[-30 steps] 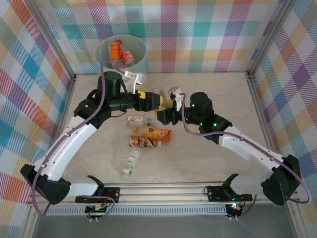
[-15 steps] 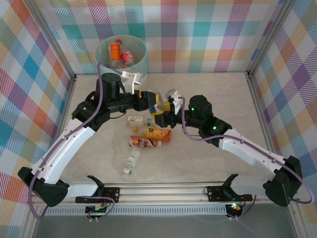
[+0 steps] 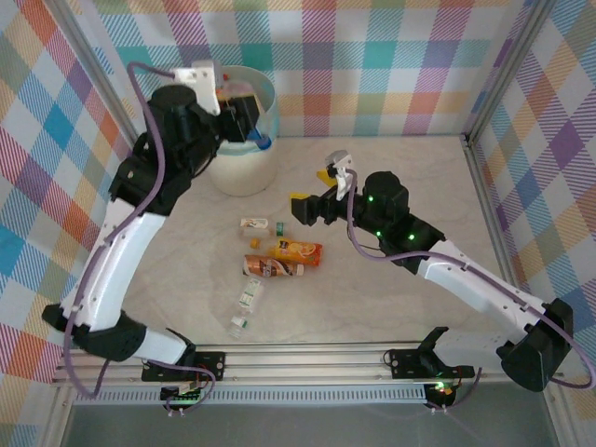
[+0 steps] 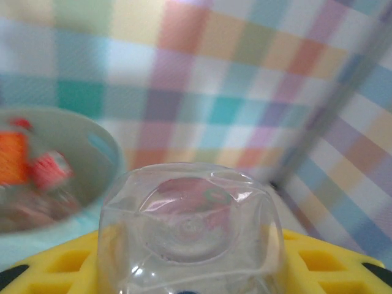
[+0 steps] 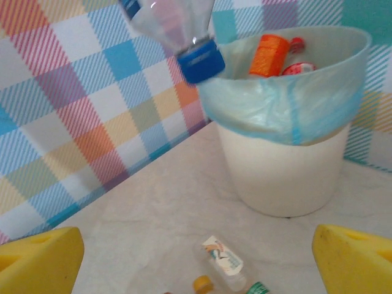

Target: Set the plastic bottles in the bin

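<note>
while my left fingers (image 4: 52, 269) clench a clear bottle (image 4: 190, 226) with its blue cap tilted down at the rim of the bin (image 3: 244, 168), my right fingers (image 5: 37, 260) hang spread wide and empty above the counter (image 3: 391, 307), near loose bottles (image 3: 296, 250) lying there. other bottles (image 5: 269, 55) sit inside the bin.

The top camera hangs above and behind the arm bases, looking down over the whole counter (image 3: 400, 177) to the far wall, the bin (image 3: 242, 168) small at far left. The left wrist camera rides high, facing the far wall, pressed close to the clear bottle (image 4: 190, 226) in the left claw (image 3: 244, 121), the bin's mouth at its left edge. The right wrist camera sits low, looking far-left at the bin between the fingertips (image 5: 37, 260) of the right claw (image 3: 319, 189). All three share the bin.
</note>
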### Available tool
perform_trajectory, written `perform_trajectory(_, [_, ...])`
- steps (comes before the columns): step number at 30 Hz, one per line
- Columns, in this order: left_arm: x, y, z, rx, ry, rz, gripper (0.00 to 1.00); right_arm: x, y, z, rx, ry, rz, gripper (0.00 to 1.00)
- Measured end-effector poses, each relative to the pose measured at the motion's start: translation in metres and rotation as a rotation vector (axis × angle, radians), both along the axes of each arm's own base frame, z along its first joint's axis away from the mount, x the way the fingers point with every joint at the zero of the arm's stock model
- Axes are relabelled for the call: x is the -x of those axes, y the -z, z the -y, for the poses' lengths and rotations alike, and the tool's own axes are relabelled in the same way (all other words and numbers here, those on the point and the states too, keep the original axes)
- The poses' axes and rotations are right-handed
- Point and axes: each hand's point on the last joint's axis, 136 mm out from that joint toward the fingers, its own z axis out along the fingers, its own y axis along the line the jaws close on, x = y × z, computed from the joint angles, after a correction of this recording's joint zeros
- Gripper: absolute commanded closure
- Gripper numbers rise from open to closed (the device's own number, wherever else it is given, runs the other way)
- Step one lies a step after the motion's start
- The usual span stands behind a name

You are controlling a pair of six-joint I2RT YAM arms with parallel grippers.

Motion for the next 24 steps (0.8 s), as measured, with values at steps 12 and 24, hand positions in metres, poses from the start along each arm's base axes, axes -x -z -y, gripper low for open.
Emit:
perform_trajectory(12, [-0.164,0.032,-0.035,-0.142,-0.274,-0.003,0.41,-0.011,-0.032,-0.006,0.012,0.012,0.070,0.05])
perform_trajectory(24, [-0.194,0.115,-0.066,-0.131,-0.331,-0.235,0.08,-0.016,-0.005,-0.016,0.072,-0.010,0.014,0.04])
